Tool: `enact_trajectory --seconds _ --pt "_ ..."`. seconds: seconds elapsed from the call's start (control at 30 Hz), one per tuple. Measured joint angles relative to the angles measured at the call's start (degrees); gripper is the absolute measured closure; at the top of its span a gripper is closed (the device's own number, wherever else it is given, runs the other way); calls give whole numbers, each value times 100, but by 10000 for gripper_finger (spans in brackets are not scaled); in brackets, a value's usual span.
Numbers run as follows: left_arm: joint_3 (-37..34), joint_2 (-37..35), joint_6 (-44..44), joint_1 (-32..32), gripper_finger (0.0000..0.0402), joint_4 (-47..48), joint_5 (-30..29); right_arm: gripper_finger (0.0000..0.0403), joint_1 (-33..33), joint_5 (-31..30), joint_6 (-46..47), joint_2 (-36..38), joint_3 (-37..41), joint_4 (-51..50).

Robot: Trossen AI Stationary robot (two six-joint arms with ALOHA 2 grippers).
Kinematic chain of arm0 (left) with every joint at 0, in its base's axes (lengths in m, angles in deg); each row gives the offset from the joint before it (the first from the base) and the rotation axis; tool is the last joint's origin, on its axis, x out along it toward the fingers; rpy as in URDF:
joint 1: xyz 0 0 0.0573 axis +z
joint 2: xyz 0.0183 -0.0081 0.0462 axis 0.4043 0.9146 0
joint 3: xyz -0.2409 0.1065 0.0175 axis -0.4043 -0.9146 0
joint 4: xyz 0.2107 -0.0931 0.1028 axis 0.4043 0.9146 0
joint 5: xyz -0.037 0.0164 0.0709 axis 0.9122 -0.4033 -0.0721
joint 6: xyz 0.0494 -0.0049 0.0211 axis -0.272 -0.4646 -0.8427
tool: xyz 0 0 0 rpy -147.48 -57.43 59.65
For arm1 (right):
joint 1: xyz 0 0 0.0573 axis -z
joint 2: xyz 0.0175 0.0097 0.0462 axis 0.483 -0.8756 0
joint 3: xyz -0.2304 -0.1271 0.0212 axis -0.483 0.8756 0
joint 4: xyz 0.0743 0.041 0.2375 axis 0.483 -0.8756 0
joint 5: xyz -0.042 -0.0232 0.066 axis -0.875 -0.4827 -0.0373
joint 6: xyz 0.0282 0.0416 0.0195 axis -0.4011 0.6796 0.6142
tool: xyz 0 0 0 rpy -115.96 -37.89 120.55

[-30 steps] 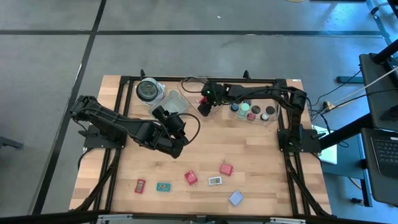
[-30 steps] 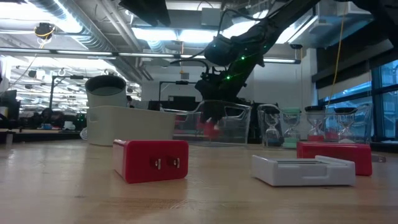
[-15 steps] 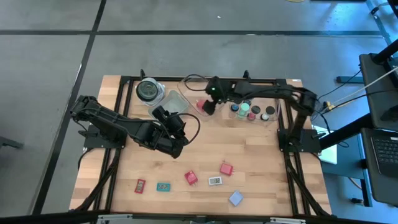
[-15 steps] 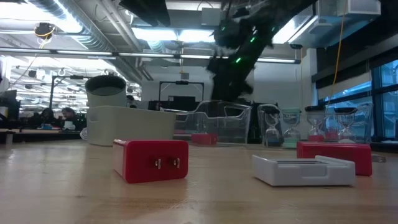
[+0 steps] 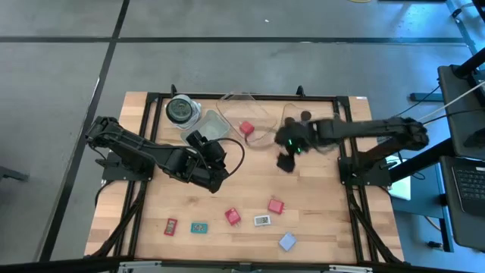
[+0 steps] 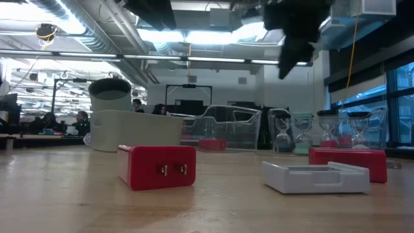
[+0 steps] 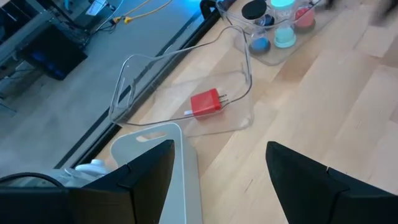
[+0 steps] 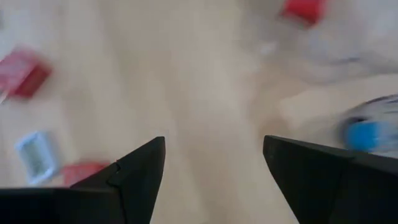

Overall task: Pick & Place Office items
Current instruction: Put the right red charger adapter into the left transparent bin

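A plug block (image 5: 245, 128) lies in the clear tray (image 5: 258, 102) at upper centre of the high view, with the jar (image 5: 180, 110) to its left. Along the lower centre runs a row of small pieces (image 5: 233, 217) (six in all), the right gripper (image 5: 286, 161) above them, the left gripper (image 5: 215, 144) to its left.

— How is the scene lit?
— Even brightness is given from overhead. Long ceiling lights (image 6: 194, 35) are seen glaring in the low view, and daylight is admitted through windows (image 6: 394, 84) at one side. Only soft, short shadows are cast on the table (image 5: 318, 189).
— And the clarity?
— The right wrist view is smeared throughout; a red block (image 8: 22, 71) is reduced to a streak. In the low view the right gripper (image 6: 288, 61) is blurred. Faint glints are caught on the clear tray (image 7: 242, 62).
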Motion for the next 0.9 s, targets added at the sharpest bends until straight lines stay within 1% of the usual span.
enact_trajectory --seconds 0.17,0.27,0.37,0.47,0.57,0.63,0.73,0.9 --pt "0 2 2 0 151 0 2 129 -948 -11 505 40 638 430" --pt "0 2 5 0 151 -2 11 129 -1391 28 709 -51 945 928" --pt "0 2 39 0 151 -2 19 127 -1734 153 900 -128 1090 1303" --pt "0 2 161 0 151 -2 22 113 -2021 155 1037 -237 1196 1757" --pt "0 2 302 0 151 -4 28 89 -2272 149 1142 -434 1307 2291" --pt "0 2 323 0 151 -4 100 72 -2397 -16 1145 -623 1327 2432" --pt "0 2 325 0 151 -5 247 50 -2560 -441 1006 -888 1330 2497" --pt "0 2 321 -2 151 -4 413 40 -2891 -1009 526 -1323 1330 2668"
